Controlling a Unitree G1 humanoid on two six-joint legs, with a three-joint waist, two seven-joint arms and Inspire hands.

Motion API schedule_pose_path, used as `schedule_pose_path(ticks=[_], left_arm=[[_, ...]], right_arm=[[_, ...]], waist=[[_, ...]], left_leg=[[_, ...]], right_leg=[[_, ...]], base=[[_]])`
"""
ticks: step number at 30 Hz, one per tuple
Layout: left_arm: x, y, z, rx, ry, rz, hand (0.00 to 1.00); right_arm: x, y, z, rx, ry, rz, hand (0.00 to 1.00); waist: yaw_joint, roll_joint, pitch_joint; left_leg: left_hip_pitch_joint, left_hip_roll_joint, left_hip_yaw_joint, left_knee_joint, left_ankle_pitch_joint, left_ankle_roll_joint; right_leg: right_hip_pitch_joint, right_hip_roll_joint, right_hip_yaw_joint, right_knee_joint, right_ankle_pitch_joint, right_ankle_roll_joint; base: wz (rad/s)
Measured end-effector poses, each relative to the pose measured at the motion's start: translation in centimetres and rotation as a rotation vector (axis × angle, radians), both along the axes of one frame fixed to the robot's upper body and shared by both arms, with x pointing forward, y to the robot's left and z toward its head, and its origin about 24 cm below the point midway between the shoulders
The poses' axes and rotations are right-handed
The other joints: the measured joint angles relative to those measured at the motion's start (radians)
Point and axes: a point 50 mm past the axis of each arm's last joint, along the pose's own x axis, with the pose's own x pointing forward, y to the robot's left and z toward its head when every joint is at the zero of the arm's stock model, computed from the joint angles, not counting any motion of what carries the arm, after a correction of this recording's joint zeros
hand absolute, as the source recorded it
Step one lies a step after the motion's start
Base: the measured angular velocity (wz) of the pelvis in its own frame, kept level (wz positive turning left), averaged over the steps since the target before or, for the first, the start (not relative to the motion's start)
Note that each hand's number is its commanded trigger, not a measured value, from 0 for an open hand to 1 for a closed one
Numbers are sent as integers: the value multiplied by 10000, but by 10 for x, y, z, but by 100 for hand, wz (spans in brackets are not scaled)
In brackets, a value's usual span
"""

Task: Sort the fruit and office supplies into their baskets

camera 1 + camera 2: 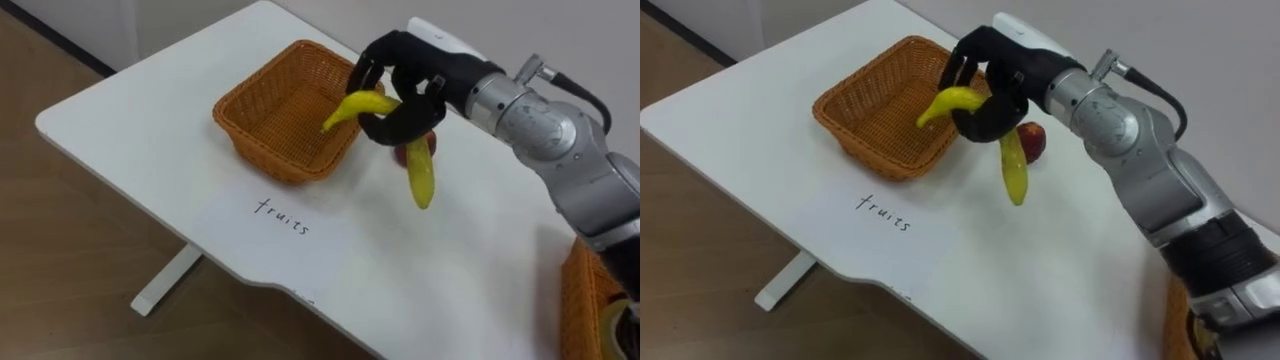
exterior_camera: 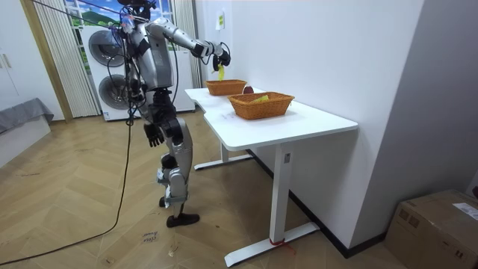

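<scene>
A yellow banana [image 1: 420,175] hangs bent in my right hand [image 1: 400,70], which is shut on it above the white table [image 1: 130,120]. One end points over the near right corner of the woven orange fruit basket [image 1: 245,140]; the other end dangles beside the basket. The basket looks empty inside. A red apple [image 1: 1032,142] lies on the table just behind the hand, partly hidden by it. In the room view I stand at the table's end with my right arm stretched out, and my left hand [image 2: 154,135] hangs relaxed by my hip.
The handwritten word "fruits" [image 1: 282,217] marks the tabletop in front of the basket. A second woven basket [image 1: 580,300] stands at the table's right end, close to my right forearm. The table's front edge runs near the label.
</scene>
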Motion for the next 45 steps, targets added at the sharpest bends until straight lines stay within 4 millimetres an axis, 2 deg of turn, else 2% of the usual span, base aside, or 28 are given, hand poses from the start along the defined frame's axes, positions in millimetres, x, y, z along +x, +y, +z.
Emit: schedule_pose_path(ticks=[2,4,7,15,24,25,26,27,36,45], left_arm=[[-1,1,0,-2,29,-14,0],[-2,1,0,-12,90,-16,0],[-6,1,0,-7,284,-19,0],[-19,4,0,56,668,-47,0],[-18,4,0,112,643,-44,0],[-19,4,0,125,650,-53,0],[-19,4,0,127,655,-52,0],[-19,3,0,125,655,-54,0],[-18,4,0,234,779,-396,0],[-19,4,0,222,829,-379,0]], right_arm=[[1,-1,-1,47,40,-91,100],[3,-3,-5,-8,137,-234,100],[8,4,-6,-231,176,-156,100],[9,27,3,-26,-528,392,100],[9,29,10,392,-1469,236,100],[9,29,10,390,-1538,208,95],[9,29,11,375,-1697,146,56],[9,29,11,438,-1813,82,0],[7,34,15,-77,-2751,137,0],[7,34,14,264,-2700,194,0]], waist=[[67,-70,-28],[220,-106,-23],[234,-153,-5],[368,-138,7],[501,-27,95],[507,-27,95],[519,-27,95],[536,-27,95],[575,-27,94],[723,-21,96]], left_leg=[[-80,-22,-112,15,7,-8],[-103,-38,-202,54,7,-9],[-174,-49,-353,80,5,-16],[-274,-78,-552,131,-5,-30],[-348,-85,-664,146,-37,-109],[-356,-88,-682,146,-34,-111],[-367,-90,-704,145,-23,-101],[-369,-89,-709,145,-8,-76],[-404,-86,-717,146,-8,-74],[-399,-82,-729,154,-2,-82]], right_leg=[[17,19,-22,-92,-6,3],[40,17,-92,-82,-6,3],[41,14,-242,-83,-7,5],[51,5,-464,-96,-6,6],[38,0,-590,-85,-6,6],[38,0,-614,-86,-6,6],[38,0,-654,-86,-6,6],[37,0,-669,-89,-6,7],[26,2,-705,-96,-6,7],[35,2,-748,-94,-6,6]], base=[[20],[16],[15],[7],[3],[7],[5],[5],[0],[0]])
